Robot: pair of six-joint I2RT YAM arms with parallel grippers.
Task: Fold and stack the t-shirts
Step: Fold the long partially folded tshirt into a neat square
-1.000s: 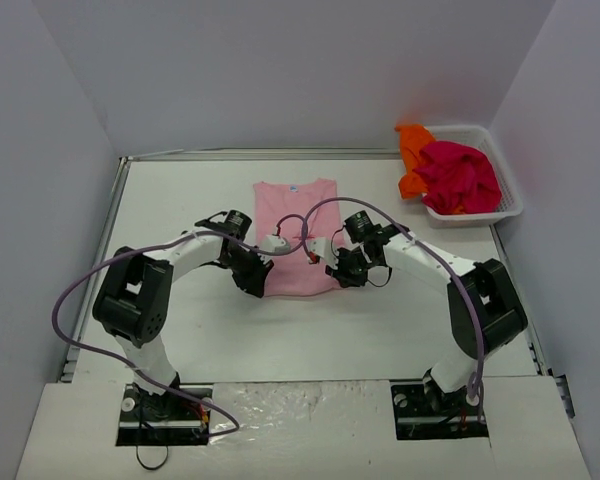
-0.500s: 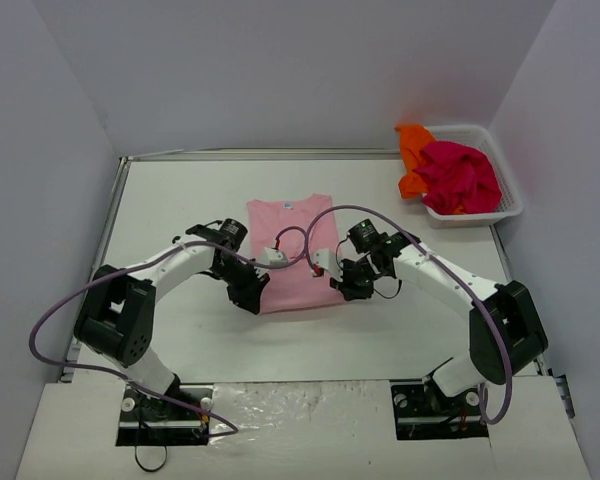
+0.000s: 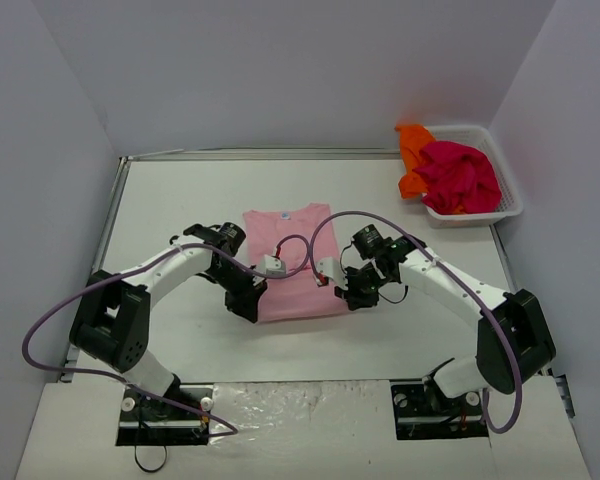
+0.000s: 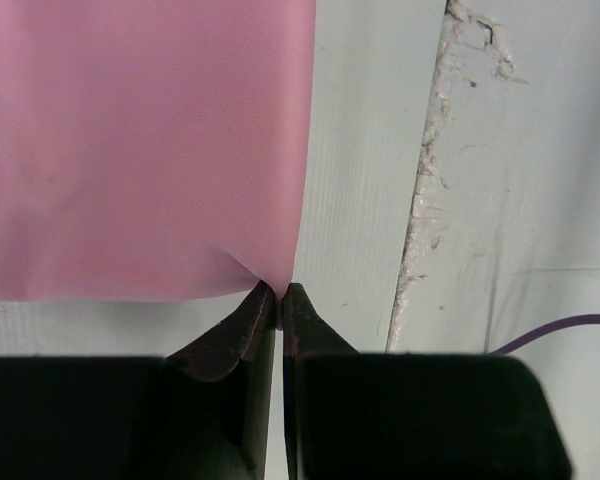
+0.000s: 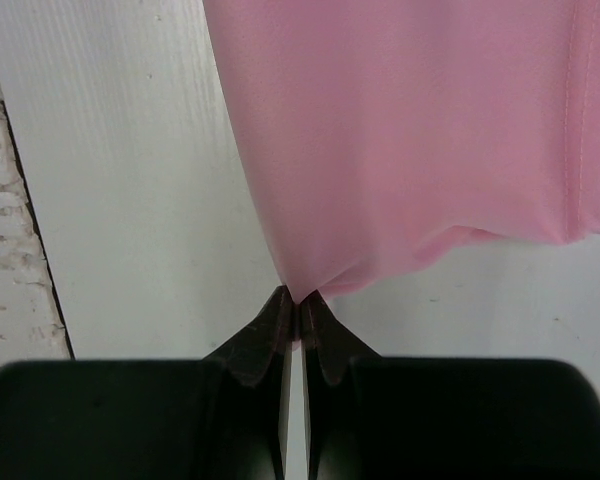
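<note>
Both pincers have drawn back toward the arm bases, dragging the pink t-shirt (image 3: 290, 262) nearer across the table (image 3: 170, 200). The left pincer (image 4: 278, 296) is clenched on one near corner and the right pincer (image 5: 300, 300) on the other, with the cloth's near hem held up off the table between them. To smooth it well, I judge both should pull evenly and low, keeping the near hem taut and straight.

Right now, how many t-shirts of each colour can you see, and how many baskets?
pink t-shirt: 1
magenta-red t-shirt: 1 (crumpled in a heap)
orange t-shirt: 1 (crumpled, hanging over the basket's rim)
white basket: 1
Total: 4
</note>
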